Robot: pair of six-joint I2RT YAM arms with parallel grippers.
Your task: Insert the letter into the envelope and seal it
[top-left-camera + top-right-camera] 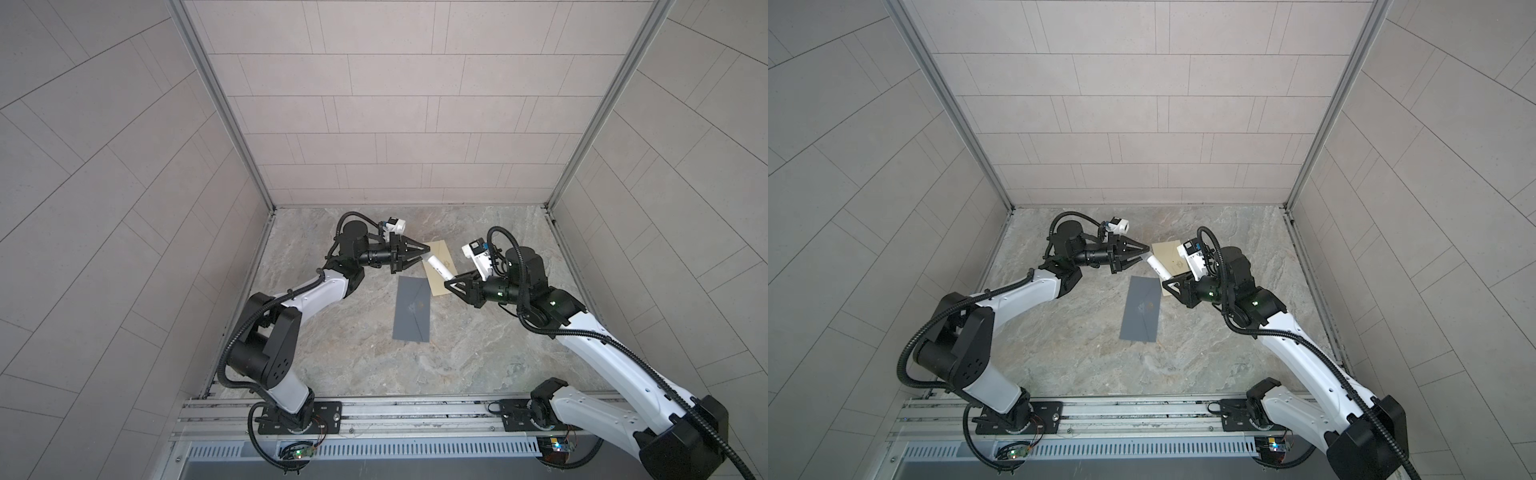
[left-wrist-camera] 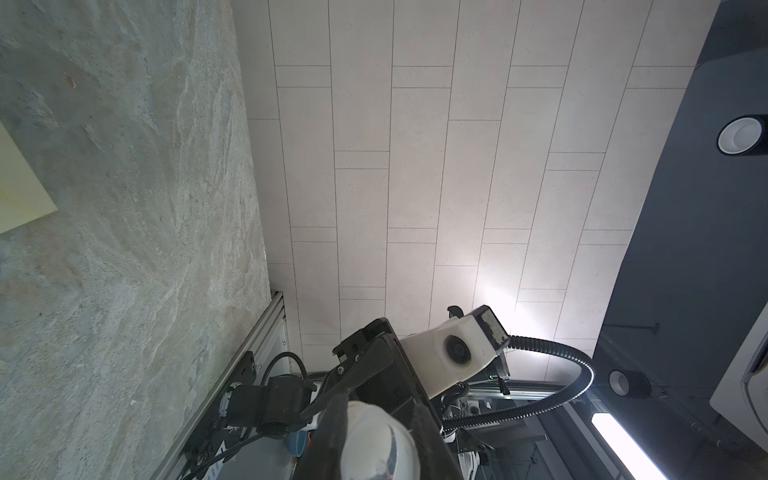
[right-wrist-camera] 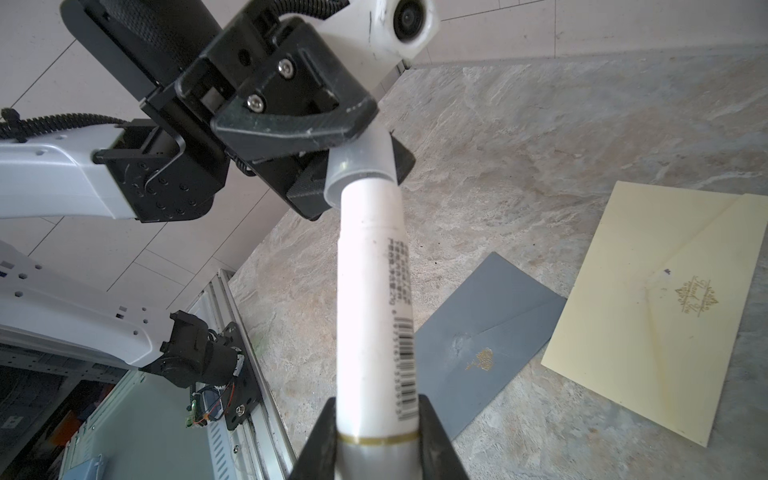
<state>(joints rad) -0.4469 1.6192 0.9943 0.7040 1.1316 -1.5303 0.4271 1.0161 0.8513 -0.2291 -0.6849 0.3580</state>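
A white glue stick [image 1: 439, 268] [image 1: 1158, 267] [image 3: 370, 299] hangs in the air between both arms. My left gripper [image 1: 426, 254] [image 1: 1145, 252] [image 2: 380, 440] is shut on its greyish cap [image 3: 361, 166]. My right gripper [image 1: 454, 279] [image 1: 1173, 279] [image 3: 376, 436] is shut on the tube's other end, by a gold ring. Below the stick a grey envelope [image 1: 411, 309] [image 1: 1140, 309] [image 3: 482, 332] lies flat, flap side up, with a gold emblem. A cream envelope [image 1: 439, 250] [image 1: 1167, 253] [image 3: 656, 307] [image 2: 20, 187] lies beside it, farther back. The letter is out of view.
The marbled tabletop [image 1: 457, 357] is boxed in by tiled walls at the back [image 1: 407, 124] and on both sides. A metal rail [image 1: 374, 415] with the two arm bases runs along the front edge.
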